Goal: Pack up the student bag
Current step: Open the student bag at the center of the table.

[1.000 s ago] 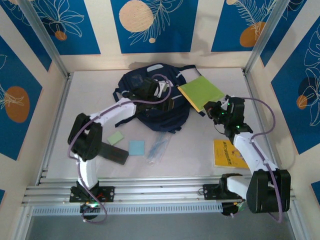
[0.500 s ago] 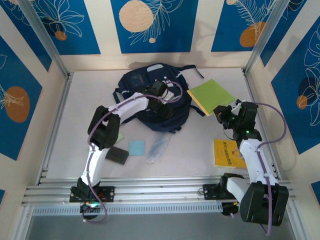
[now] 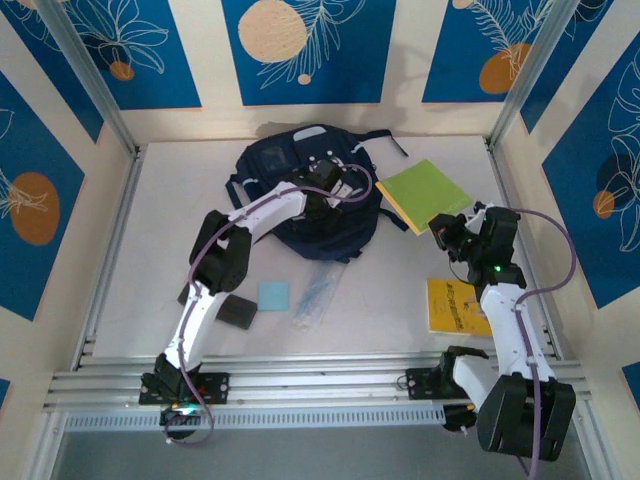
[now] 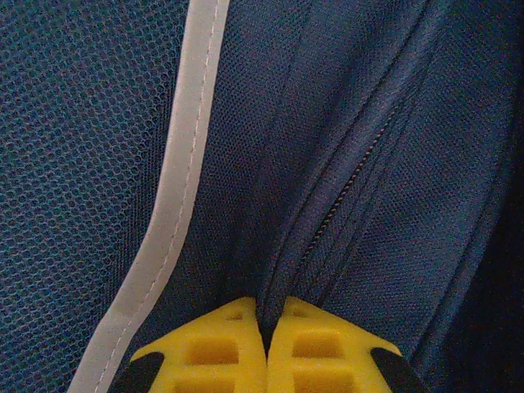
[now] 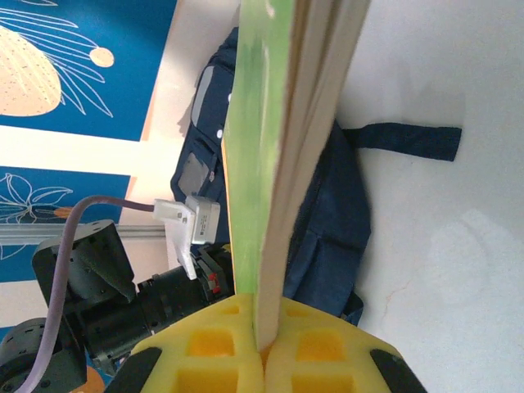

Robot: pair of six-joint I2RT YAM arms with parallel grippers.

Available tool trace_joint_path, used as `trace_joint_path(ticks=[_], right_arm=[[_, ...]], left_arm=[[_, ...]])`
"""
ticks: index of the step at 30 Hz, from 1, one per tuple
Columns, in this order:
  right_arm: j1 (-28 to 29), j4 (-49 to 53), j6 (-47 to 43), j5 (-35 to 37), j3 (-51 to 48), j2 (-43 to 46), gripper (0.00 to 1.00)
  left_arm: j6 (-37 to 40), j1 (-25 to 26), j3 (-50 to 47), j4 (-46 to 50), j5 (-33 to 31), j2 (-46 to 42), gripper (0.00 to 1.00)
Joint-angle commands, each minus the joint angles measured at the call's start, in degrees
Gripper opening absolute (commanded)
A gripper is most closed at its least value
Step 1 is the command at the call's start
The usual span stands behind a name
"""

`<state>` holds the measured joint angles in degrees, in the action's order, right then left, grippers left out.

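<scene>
The student bag (image 3: 290, 165), a navy backpack, lies at the back middle of the table. My left gripper (image 3: 335, 195) rests on its middle. In the left wrist view its yellow fingertips (image 4: 213, 352) are shut, pinching a fold of the bag's fabric (image 4: 393, 164) beside a closed zipper (image 4: 348, 192) and a white stripe (image 4: 176, 172). My right gripper (image 3: 447, 228) is shut on the edge of a green notebook (image 3: 425, 195), held just right of the bag. In the right wrist view the notebook (image 5: 270, 164) stands edge-on out of the gripper (image 5: 262, 336), the bag (image 5: 327, 237) behind it.
A yellow booklet (image 3: 455, 305) lies at the right front. A blue sticky pad (image 3: 273, 295), a black flat item (image 3: 237, 311) and a clear pouch of pens (image 3: 318, 292) lie in front of the bag. Metal frame posts (image 3: 105, 100) stand at the corners.
My left gripper came down onto the bag and shut on its fabric. The right gripper carried the green notebook a little to the right, away from the bag.
</scene>
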<state>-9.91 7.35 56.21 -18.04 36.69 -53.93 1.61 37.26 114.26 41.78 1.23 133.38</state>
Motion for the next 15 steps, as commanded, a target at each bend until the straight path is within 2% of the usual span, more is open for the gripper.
trace_joint_path(ticks=[1, 7, 15], right_arm=[[-0.61, 0.31, -1.79, -0.95, 0.4, 2.03, 0.0], [-1.59, 1.09, -2.0, -0.25, 0.17, 3.6, 0.0], [-2.13, 1.68, -2.49, 0.15, 0.1, 4.84, 0.0]], left_arm=[[-2.22, -1.38, -2.13, 1.79, 4.07, -4.08, 0.0], [-9.4, -3.46, -1.72, -0.69, 14.62, -13.53, 0.0], [-20.23, -8.36, -1.41, -7.85, 27.69, -19.15, 0.0]])
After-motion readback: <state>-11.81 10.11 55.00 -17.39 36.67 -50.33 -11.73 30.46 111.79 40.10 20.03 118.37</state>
